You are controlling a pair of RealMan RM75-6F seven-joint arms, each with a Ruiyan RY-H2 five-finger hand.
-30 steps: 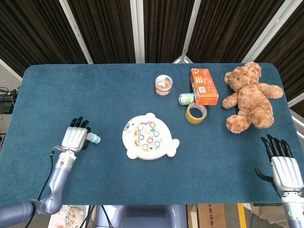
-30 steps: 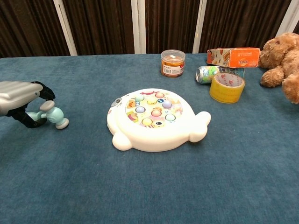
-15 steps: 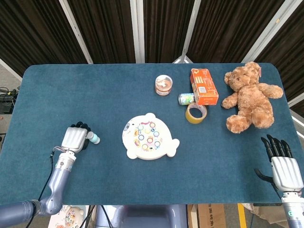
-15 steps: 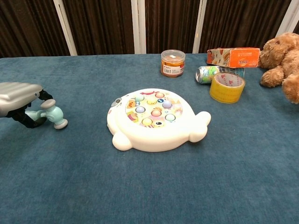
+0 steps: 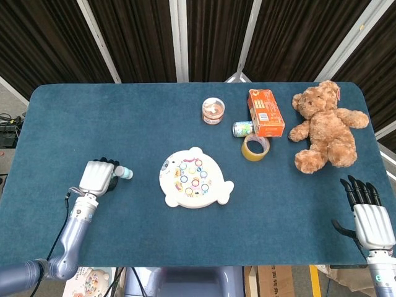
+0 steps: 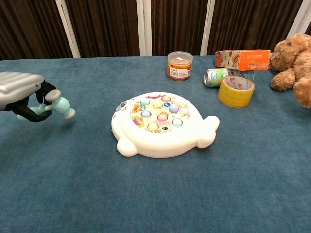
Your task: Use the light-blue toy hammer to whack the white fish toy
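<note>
The left hand has its fingers wrapped around the handle of the light-blue toy hammer, whose head pokes out toward the white fish toy; in the chest view the hammer appears lifted clear of the blue table, with its shadow on the cloth below. Hand and hammer sit at about 9 o'clock from the fish toy, apart from it. The fish toy lies flat near the table's middle, its top ringed with small coloured buttons and its tail pointing to about 4 o'clock. The right hand hovers above the near right edge of the table, fingers extended and slightly spread, holding nothing. At roughly 1 o'clock from the fish toy are a roll of yellow tape, a tipped-over can touching an orange box, and a clear lidded jar. A brown teddy bear sprawls at about 2 o'clock, near the far right corner.
</note>
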